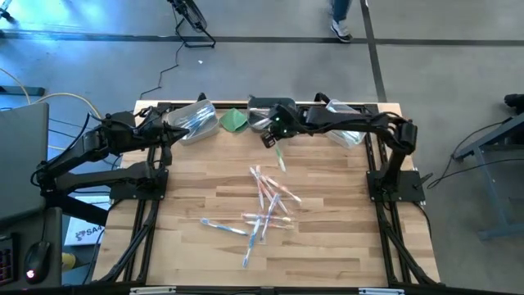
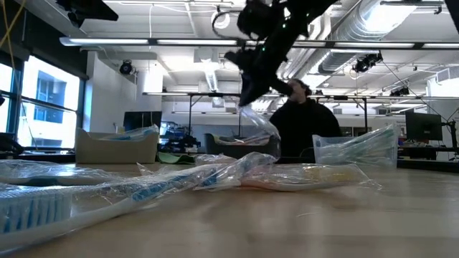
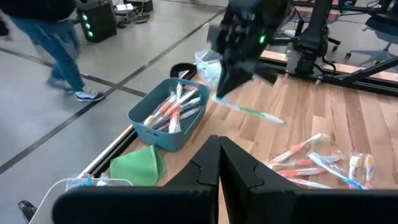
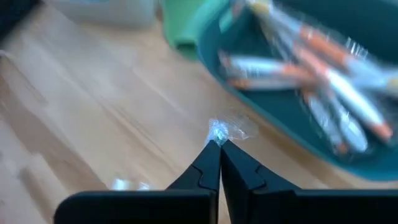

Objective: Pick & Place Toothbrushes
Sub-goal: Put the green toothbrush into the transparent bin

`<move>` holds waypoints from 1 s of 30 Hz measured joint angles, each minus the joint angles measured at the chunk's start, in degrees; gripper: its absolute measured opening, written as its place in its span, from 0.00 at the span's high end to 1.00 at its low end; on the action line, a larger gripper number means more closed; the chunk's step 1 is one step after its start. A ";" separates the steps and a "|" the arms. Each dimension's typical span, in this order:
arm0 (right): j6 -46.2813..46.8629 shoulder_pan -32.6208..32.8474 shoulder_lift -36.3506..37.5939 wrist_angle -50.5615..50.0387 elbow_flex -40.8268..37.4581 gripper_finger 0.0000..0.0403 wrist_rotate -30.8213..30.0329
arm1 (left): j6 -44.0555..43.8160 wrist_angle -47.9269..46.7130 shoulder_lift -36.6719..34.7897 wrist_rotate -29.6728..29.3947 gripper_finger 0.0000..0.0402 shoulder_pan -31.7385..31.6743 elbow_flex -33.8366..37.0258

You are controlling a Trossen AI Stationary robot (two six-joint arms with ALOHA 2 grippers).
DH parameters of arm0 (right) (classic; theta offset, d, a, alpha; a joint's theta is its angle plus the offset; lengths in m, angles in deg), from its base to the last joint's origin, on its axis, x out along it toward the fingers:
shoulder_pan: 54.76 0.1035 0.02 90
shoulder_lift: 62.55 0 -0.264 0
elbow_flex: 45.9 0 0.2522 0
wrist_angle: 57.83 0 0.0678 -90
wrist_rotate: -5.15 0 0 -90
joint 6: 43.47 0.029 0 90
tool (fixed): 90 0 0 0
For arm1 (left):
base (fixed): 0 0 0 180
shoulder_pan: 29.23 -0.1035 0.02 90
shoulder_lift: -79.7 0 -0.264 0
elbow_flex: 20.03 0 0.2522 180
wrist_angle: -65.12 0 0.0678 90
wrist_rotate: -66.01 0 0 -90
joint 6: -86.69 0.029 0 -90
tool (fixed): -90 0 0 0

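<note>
My right gripper [image 1: 268, 138] hangs over the table's far middle, shut on a green toothbrush [image 3: 252, 112] in a clear wrapper. It is beside a teal bin [image 3: 142, 122] that holds orange toothbrushes [image 4: 323, 59]. Several more wrapped toothbrushes [image 1: 266, 209] lie loose on the wooden table's middle. My left gripper [image 3: 219, 149] waits shut at the far left, touching nothing. My right gripper pinches the crinkled clear wrapper end [image 4: 225, 130] of the green toothbrush between its two fingertips. The fingers slant downward from the table's right. The toothbrush [image 1: 280, 157] hangs tilted below the fingers, clear of the table.
A folded green cloth [image 1: 234, 120] lies at the far edge between bins. Another bin [image 1: 192, 119] stands far left and one [image 1: 344, 127] far right. Bare wood lies along the near edge. A person walks on the floor beyond the table [image 3: 56, 43].
</note>
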 joint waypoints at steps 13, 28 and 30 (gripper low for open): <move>-5.53 -0.66 11.80 -0.32 0.09 0.99 -8.10 | -0.11 0.02 0.02 -0.68 1.00 0.00 0.00; -18.05 -6.83 17.14 -21.37 0.13 0.99 -25.11 | -0.11 0.05 0.00 -0.79 1.00 0.00 0.00; -19.73 -8.56 17.03 -22.89 0.13 0.99 -26.23 | -0.11 0.07 0.02 -0.79 1.00 0.00 0.00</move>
